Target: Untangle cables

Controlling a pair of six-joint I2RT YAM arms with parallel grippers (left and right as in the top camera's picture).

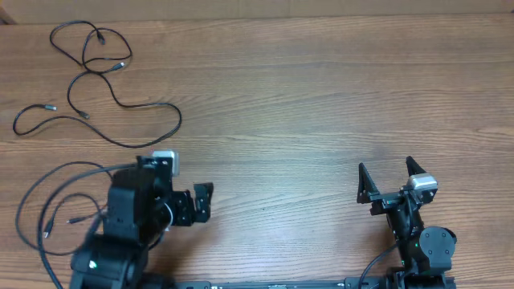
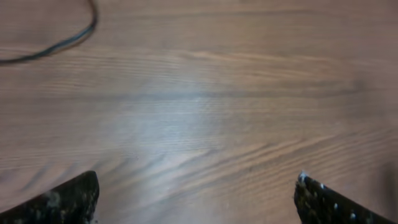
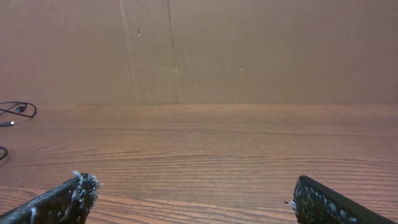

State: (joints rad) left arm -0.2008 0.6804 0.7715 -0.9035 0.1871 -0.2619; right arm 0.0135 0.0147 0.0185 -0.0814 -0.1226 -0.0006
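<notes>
Both grippers sit at my near edge of the table [image 1: 321, 96]: the left gripper [image 1: 201, 202] points across the wood with its fingers spread wide and nothing between them, and the right gripper [image 1: 388, 177] is spread just as wide and also holds nothing. Two thin black cables [image 1: 180, 120] lie at the far left of the table in loose loops that cross one another, their small silver plugs [image 1: 52, 107] lying free, well apart from both grippers. Thicker black wires [image 1: 30, 190] curl beside the left arm.
</notes>
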